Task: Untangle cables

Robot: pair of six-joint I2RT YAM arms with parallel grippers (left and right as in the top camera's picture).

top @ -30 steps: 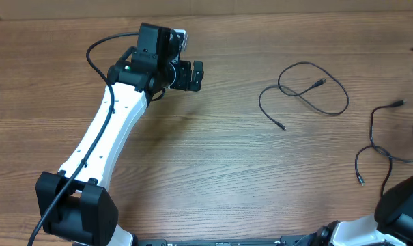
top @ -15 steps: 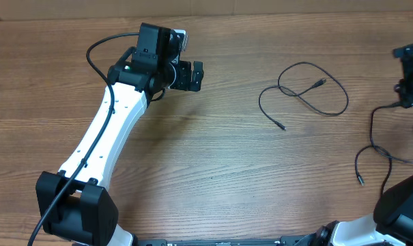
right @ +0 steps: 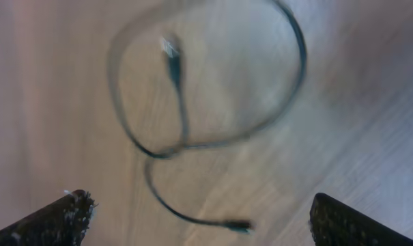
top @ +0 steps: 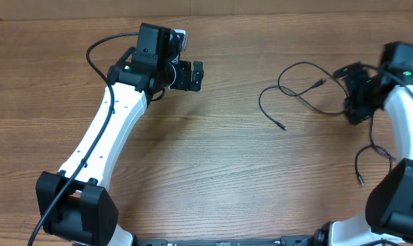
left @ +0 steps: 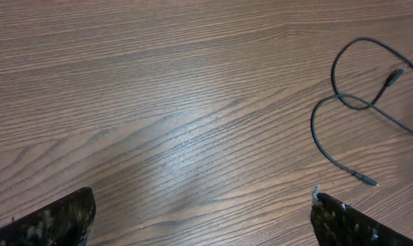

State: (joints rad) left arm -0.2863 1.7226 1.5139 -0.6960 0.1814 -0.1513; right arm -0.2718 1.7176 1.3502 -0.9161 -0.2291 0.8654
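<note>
Right gripper point(top: 351, 96) has swung in from the right and now stands over the right side of the looped cable point(top: 320, 83), jaws spread and empty, the second cable point(top: 358, 164) lying nearer its arm's base, while the left gripper point(top: 192, 75), likewise spread, is unmoved and well apart from both.

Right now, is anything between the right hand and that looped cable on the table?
Nothing visible. The open right hand hangs directly above the looped cable, which lies on the wooden table.
</note>
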